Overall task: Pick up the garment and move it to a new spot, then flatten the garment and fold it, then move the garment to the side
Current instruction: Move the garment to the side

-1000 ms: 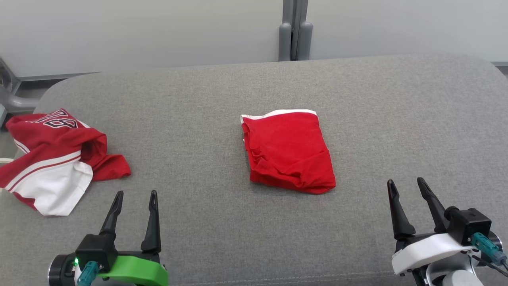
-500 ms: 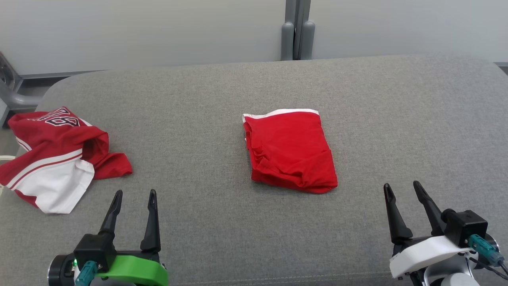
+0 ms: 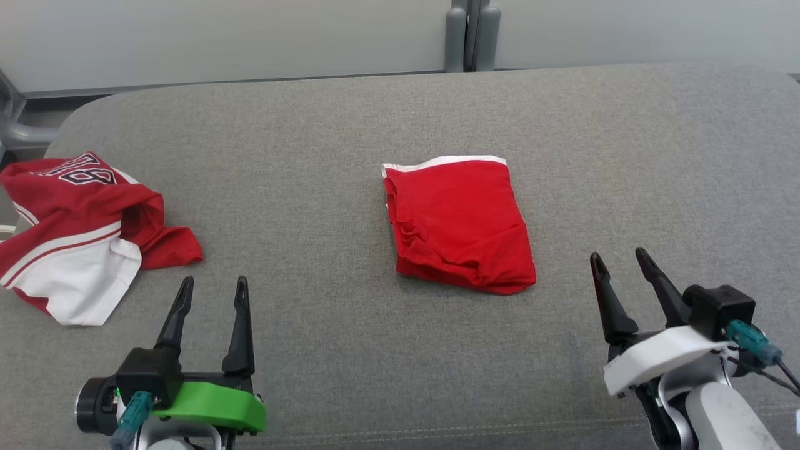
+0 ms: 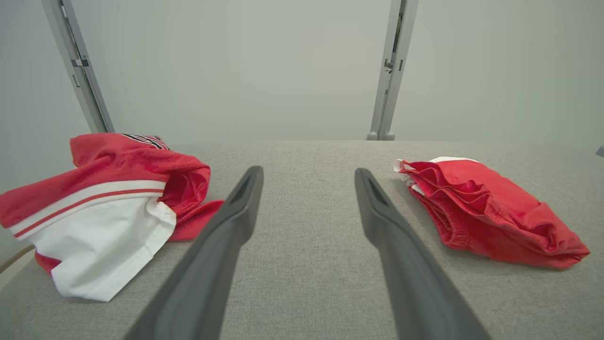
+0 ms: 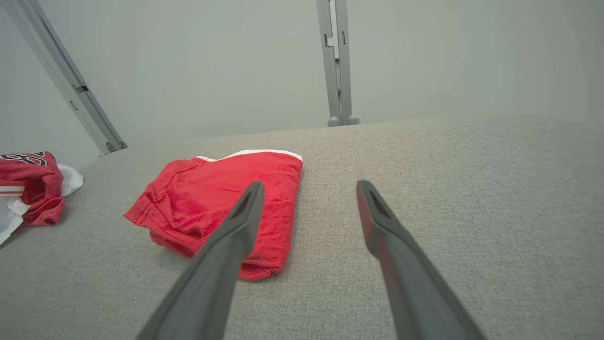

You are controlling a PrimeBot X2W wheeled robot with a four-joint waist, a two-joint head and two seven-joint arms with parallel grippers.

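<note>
1. The folded red garment (image 3: 459,225) lies at the centre of the surface. It is a compact packet with a white band along its 12 o'clock edge and bunched layers along its 9 and 6 o'clock sides. Nothing touches it.
2. From that shape, the folding looks done and the move to the side looks like what remains.
3. The packet is soft and layered, so a pinch on the top ply alone would likely peel it open. A low approach seems better, with one finger slid under the whole stack at a thick edge and the grip closed across every layer. A second grip on the opposite edge should stop it sagging.
4. The right gripper (image 3: 619,254) sits at 4 o'clock from the garment, near it but apart. Its fingers are spread wide with nothing between them.
5. The left gripper (image 3: 214,282) sits at 7 o'clock, farther off, also spread wide and empty.
6. A crumpled red-and-white jersey (image 3: 81,237) lies well apart at 9 o'clock, reaching the surface's edge, so 3 o'clock is the free side.
7. The grey woven cushion (image 3: 312,156) has rounded corners. Cloth would probably drag on it, so lifting beats sliding.
8. Behind it stand a pale plain wall (image 3: 250,31) and a grey metal post (image 3: 472,31) at 12 o'clock.
</note>
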